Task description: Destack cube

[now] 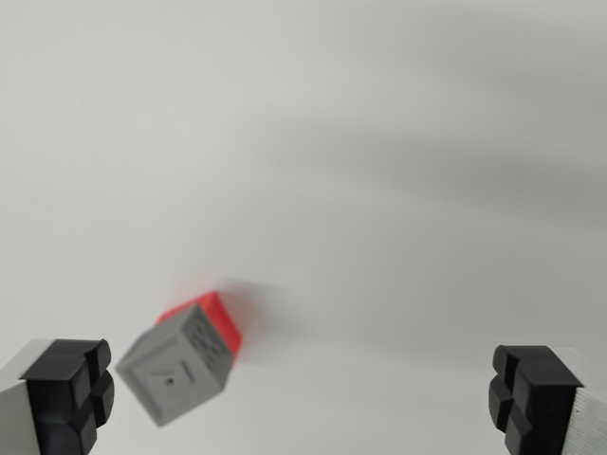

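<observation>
While the jaws are standing wide and holding nothing, the gripper [302,398] is approaching the stack: a grey cube [178,366] sitting on a red cube [224,318], off-centre toward the wrist view's left. Centring over it likely comes next.

Plain white tabletop [379,142], a red cube [216,317] directly on it (grey cube [180,368] stacked above).

One cube [175,373] sat stacked atop another [220,318] on the table [379,190], near the wrist view's left.
</observation>
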